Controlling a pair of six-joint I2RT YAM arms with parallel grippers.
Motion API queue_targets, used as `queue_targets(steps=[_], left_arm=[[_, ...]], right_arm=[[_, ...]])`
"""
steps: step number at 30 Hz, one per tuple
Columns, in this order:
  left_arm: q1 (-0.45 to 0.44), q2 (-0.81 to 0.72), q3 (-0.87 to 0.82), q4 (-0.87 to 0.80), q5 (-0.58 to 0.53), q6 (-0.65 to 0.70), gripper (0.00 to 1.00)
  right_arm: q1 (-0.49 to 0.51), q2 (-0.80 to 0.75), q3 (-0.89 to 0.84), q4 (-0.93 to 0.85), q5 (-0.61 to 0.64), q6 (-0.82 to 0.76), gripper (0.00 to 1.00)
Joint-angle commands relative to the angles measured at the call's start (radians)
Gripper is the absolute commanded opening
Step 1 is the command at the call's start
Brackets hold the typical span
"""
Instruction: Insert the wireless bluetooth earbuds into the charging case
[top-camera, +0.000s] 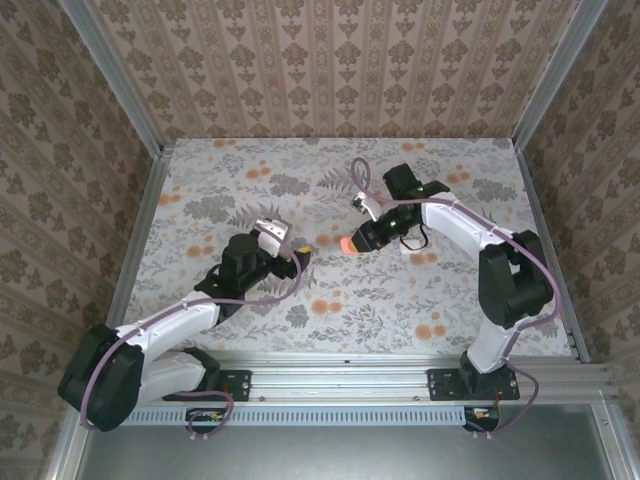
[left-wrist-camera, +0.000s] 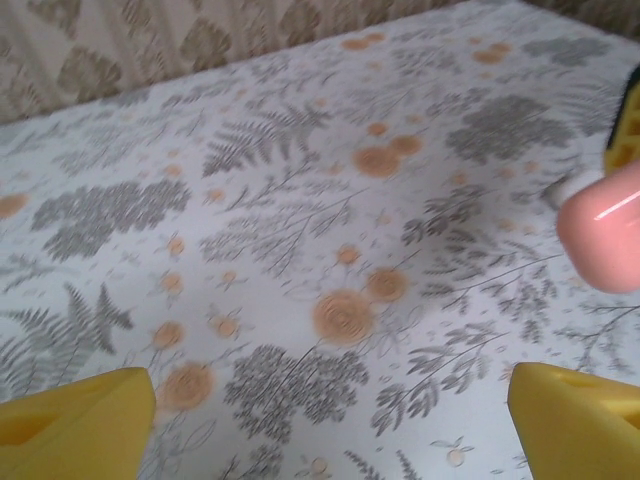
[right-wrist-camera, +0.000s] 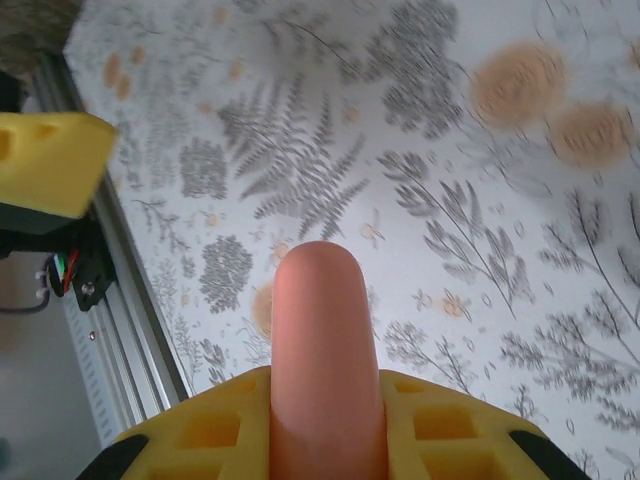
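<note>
Above the floral table (top-camera: 400, 300), right tool (top-camera: 358, 239) grips a pink case (right-wrist-camera: 322, 340); left tool (left-wrist-camera: 330, 420) gapes wide.

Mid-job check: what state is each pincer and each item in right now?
left pincer: open, empty, above the table.
right pincer: shut on the pink case.
pink case: held off the table, no open lid visible.
white object: lying on the table, untouched; too small to identify.
</note>
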Motion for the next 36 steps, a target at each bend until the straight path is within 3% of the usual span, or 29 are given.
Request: queue_targets(steps=[1, 10, 30, 36], left_arm=[[0.01, 0.01, 0.042, -0.06, -0.058, -0.041, 0.92], [0.018, 0.006, 0.034, -0.092, -0.035, -0.038, 0.92], [0.033, 0.1, 0.084, -0.076, 0.072, -0.012, 0.91], [0.045, 0.104, 0.082, -0.066, 0.086, -0.016, 0.91]], right_arm=[[-0.015, 0.057, 0.053, -0.066, 0.046, 0.13, 0.22], [-0.052, 0.245, 0.171, -0.16, 0.049, 0.172, 0.21], [-0.102, 0.358, 0.179, -0.182, 0.055, 0.192, 0.23], [-0.117, 0.362, 0.17, -0.165, 0.081, 0.201, 0.28]])
